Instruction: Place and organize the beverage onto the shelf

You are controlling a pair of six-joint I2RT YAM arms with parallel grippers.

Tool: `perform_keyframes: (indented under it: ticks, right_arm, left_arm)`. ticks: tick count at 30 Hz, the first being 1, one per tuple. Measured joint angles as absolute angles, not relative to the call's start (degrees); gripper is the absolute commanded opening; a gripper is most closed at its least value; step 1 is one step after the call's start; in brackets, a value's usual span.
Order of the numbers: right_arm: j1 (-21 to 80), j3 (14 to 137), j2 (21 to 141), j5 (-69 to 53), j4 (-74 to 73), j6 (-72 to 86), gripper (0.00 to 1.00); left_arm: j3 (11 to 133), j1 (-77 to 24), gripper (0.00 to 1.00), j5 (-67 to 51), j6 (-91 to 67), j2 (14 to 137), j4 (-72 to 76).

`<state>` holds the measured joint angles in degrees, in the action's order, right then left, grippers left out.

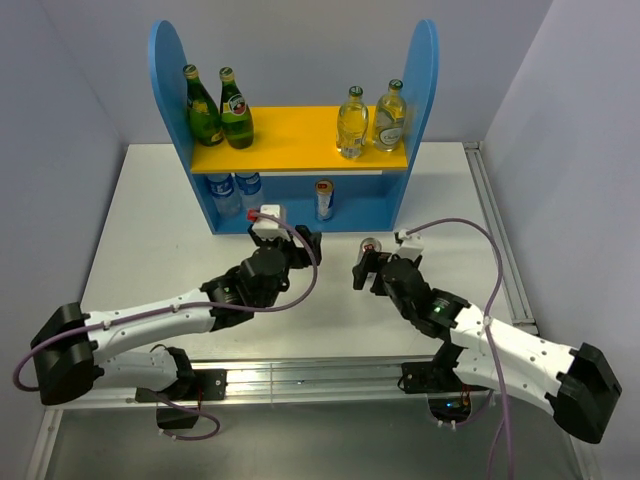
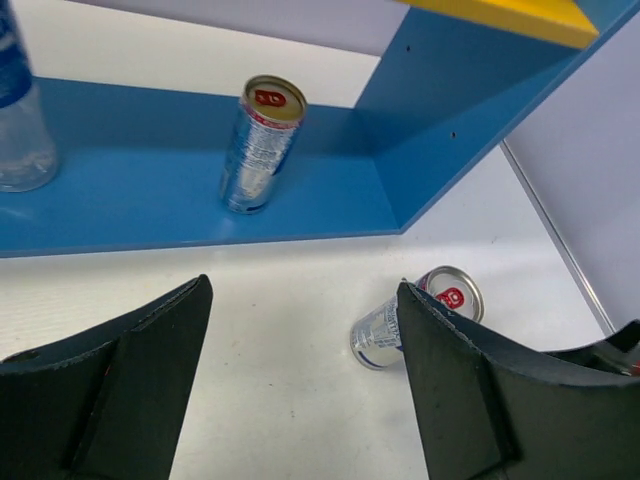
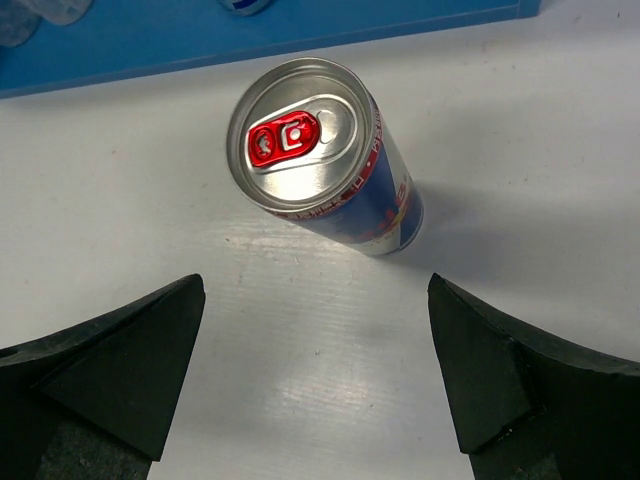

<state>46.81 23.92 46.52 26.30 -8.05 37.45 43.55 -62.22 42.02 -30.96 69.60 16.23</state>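
Top view: the loose can [image 1: 369, 245] stands upright on the table [image 1: 160, 230], near side of the shelf [image 1: 425, 90]. The right gripper [image 1: 372, 264] is just in front of it, and the left gripper [image 1: 303, 248] is off to its left.
Left wrist: fingers spread wide, holding nothing. A second can [image 2: 260, 145] stands on the lower tier.
Right wrist: fingers wide apart and empty. The loose can is straight ahead, past the tips, with its long axis vertical.
Next move: probably the right arm's, a short reach forward and then a squeeze.
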Motion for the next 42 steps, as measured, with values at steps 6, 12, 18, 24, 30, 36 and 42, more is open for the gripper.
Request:
perform_keyframes:
  ticks: [6,12,18,24,30,36,42]
  right_arm:
    - [46.89,24.53,56.38,29.43,-4.47,37.87,1.0]
    - [46.89,26.41,65.17,36.71,-0.03,38.15,0.99]
    - [46.89,26.0,69.76,43.0,8.47,38.52,0.96]
    - [46.89,23.24,71.88,46.57,17.45,38.35,0.83]
    - [46.89,23.59,75.31,49.28,21.26,37.52,0.47]
    - [46.85,26.33,78.41,50.37,20.82,38.17,0.0]
    - [46.85,31.33,81.23,50.39,16.58,37.98,0.0]
  left_arm:
    - [41.12,-62.87,0.8,45.41,-31.18,64.42,14.24]
    - [37.6,-63.0,0.8,47.79,-31.27,61.36,13.41]
    - [34.96,-63.0,0.8,48.8,-31.38,59.37,13.28]
    - [34.5,-63.05,0.8,49.36,-31.38,59.31,13.76]
    - [33.41,-63.05,0.8,49.39,-31.35,59.42,14.31]
    - [33.15,-63.05,0.8,49.39,-31.38,59.83,14.81]
    - [32.23,-63.07,0.8,49.43,-31.35,59.81,15.86]
